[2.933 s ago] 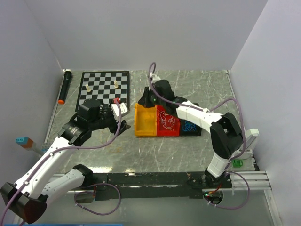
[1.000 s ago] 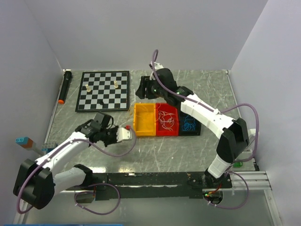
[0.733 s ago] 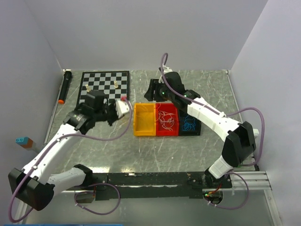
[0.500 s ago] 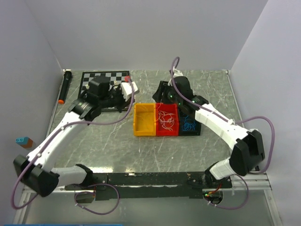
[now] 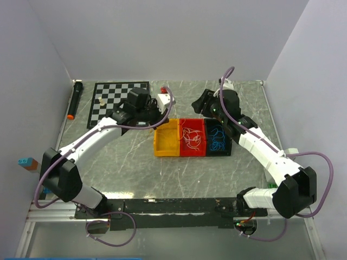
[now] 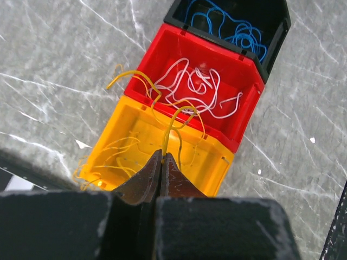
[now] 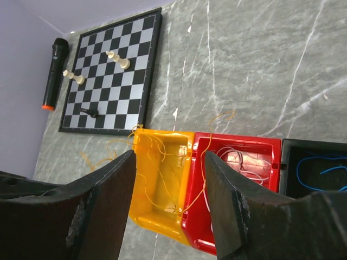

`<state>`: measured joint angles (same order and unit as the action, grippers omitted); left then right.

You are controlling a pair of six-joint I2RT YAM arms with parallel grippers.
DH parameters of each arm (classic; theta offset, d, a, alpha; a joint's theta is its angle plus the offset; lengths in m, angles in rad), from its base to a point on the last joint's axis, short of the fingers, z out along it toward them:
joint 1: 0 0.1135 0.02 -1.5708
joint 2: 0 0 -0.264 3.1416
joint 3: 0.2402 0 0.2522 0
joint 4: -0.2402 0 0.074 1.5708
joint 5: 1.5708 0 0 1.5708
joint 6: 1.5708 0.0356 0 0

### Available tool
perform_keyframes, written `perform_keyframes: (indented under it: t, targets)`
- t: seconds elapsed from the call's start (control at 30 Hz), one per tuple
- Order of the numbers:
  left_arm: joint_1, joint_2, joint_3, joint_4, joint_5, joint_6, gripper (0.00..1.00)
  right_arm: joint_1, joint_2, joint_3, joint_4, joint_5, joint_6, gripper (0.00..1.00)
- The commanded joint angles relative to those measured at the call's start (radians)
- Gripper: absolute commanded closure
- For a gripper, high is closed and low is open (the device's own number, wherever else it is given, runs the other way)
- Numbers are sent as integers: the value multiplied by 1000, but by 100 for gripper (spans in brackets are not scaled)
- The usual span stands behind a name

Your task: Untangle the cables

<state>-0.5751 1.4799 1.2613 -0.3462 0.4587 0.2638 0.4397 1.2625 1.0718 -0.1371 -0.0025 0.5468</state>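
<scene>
The cables lie sorted by colour in a row of bins. Yellow strands (image 6: pixel 169 130) fill the yellow bin (image 6: pixel 214 162), one looping over into the red bin (image 6: pixel 246 116) with the white strands (image 6: pixel 195 89). Blue strands (image 6: pixel 233 27) sit in the black bin (image 6: pixel 274 40). My left gripper (image 6: pixel 163 155) hangs over the yellow bin (image 5: pixel 158 142), shut on a yellow strand that arcs away from its tips. My right gripper (image 7: pixel 169 157) stands open above and behind the bins, nothing between its fingers. In the top view the left gripper (image 5: pixel 157 112) and right gripper (image 5: pixel 200 104) flank the bins' far side.
A chessboard (image 5: pixel 116 100) with a few pieces lies at the back left, and a black microphone with an orange tip (image 5: pixel 74 100) beside it. Loose yellow strands (image 7: pixel 92 157) spill onto the marble table (image 5: pixel 135 168) left of the yellow bin. Purple cords trail along both arms.
My left arm swung from the near left, past the chessboard, to above the yellow bin, now shut. My right gripper drifted right, from behind the yellow bin to behind the black one.
</scene>
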Motion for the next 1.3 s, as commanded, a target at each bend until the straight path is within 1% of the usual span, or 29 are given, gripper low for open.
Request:
perform_keyframes:
  t: [0.0,0.23,0.3,0.47,0.5,0.53,0.57,0.6,0.7,0.73,0.77,0.93,1.0,1.13,1.2,1.27]
  targets:
    - [-6,-1,-72,70,9,-32,99,-6,-11,-12,62,-25,5,39]
    - [-54,95,-142,87,-34,-17,99,-6,-9,-21,85,-40,7,39]
    - [-60,131,-113,72,-40,-26,98,-6,-11,-21,87,-45,4,39]
    - [-58,232,15,-13,-61,-64,95,-7,0,-16,76,-51,-13,37]
    - [-58,240,21,-14,-71,-72,93,-6,-2,-18,77,-54,-15,36]
    - [-58,246,24,-19,-84,-80,87,-6,-5,-19,76,-54,-18,34]
    - [-58,252,29,-28,-87,-90,71,-6,-8,-19,74,-54,-19,34]
    - [-57,256,38,-48,-97,-106,53,-6,-12,-19,73,-54,-21,33]
    - [-57,252,72,-98,-107,-121,15,-6,-23,-9,60,-53,-30,29]
    - [-57,246,93,-124,-103,-114,5,-6,-28,-4,57,-51,-30,28]
    - [-57,243,117,-151,-95,-109,4,-7,-32,-1,51,-50,-33,27]
    - [-42,232,281,-330,-80,-103,3,-9,-60,14,25,-39,-36,26]
    - [-37,224,315,-391,-126,-136,3,-13,-72,16,14,-34,-38,26]
    - [-39,197,326,-526,-152,-117,3,-16,-91,30,-22,-31,-34,25]
    - [-39,198,372,-637,-170,-55,3,-24,-95,39,-38,-36,-33,24]
    - [-39,181,400,-678,-259,-95,3,-36,-101,40,-48,-51,-33,22]
